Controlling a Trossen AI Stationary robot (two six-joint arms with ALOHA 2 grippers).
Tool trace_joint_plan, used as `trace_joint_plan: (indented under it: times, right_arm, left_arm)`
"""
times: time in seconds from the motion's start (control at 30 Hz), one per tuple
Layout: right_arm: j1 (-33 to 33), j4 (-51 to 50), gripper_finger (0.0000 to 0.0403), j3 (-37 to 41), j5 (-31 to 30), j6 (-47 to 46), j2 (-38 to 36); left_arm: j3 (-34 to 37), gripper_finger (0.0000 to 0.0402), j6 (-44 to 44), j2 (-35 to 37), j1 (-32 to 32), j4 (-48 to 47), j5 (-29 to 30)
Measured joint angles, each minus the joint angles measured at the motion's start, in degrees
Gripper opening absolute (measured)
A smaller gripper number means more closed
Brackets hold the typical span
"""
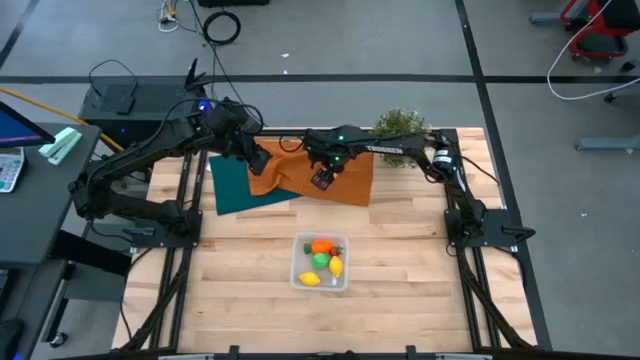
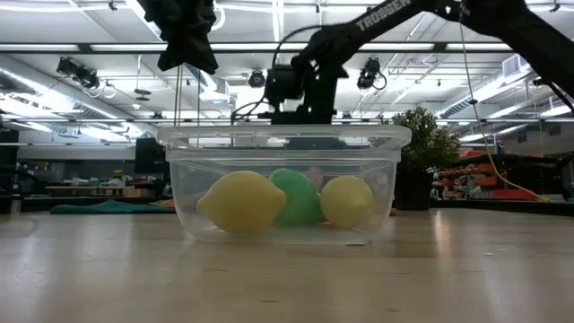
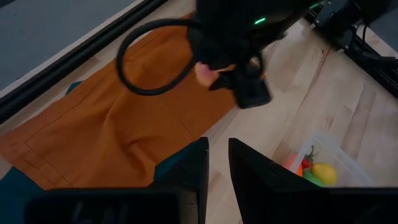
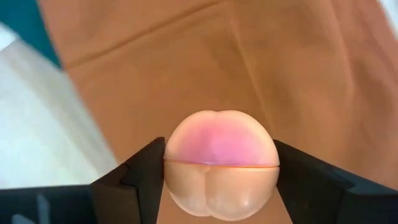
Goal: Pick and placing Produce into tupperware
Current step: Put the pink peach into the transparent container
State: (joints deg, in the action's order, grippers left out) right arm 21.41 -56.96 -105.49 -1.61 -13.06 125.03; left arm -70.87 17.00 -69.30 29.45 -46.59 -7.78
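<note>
On a wooden counter [image 1: 400,260], the right tool [image 4: 219,177] has its two dark fingers closed on a pale reddish peach [image 4: 219,163], over an orange cloth [image 1: 350,182] at the far side. The left tool [image 3: 217,168] hovers to its left above the orange cloth and a teal cloth [image 1: 235,185], fingers nearly together and empty. Nearer, a clear tupperware [image 1: 300,275] holds two yellow lemons [image 2: 242,203], a green round fruit [image 2: 299,195] and an orange carrot [image 1: 322,247].
</note>
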Motion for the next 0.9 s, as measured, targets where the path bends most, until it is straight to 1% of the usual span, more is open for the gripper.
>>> trace_joint_plan:
  times: [0.13, 0.27, 0.53, 0.73, 0.9]
  right_arm:
    - [-1.49, -2.31, 0.0223, -0.04, -0.17, 1.31, -3.13]
    - [-4.33, -5.06, 0.0222, -0.04, -0.07, 2.72, -7.15]
    - [-11.31, -10.19, 0.0222, -0.04, -0.05, 1.78, -14.15]
    - [-17.49, -14.42, 0.0222, -0.04, 0.0, 0.66, -17.49]
    - [-22.31, -18.2, 0.0223, -0.07, 0.26, 0.62, -18.19]
  left_arm:
    - [0.0, 0.0072, -1.15, 0.0, 0.0, 0.02, 0.13]
    - [0.0, 0.0075, -1.27, 0.0, 0.0, 0.02, 0.97]
    - [0.0, 0.0065, -1.34, 0.0, 0.0, 0.04, 1.74]
    - [0.0, 0.0069, -1.34, 0.0, 0.0, 0.04, 1.83]
    - [0.0, 0.0073, -1.16, 0.0, 0.0, 0.03, 1.96]
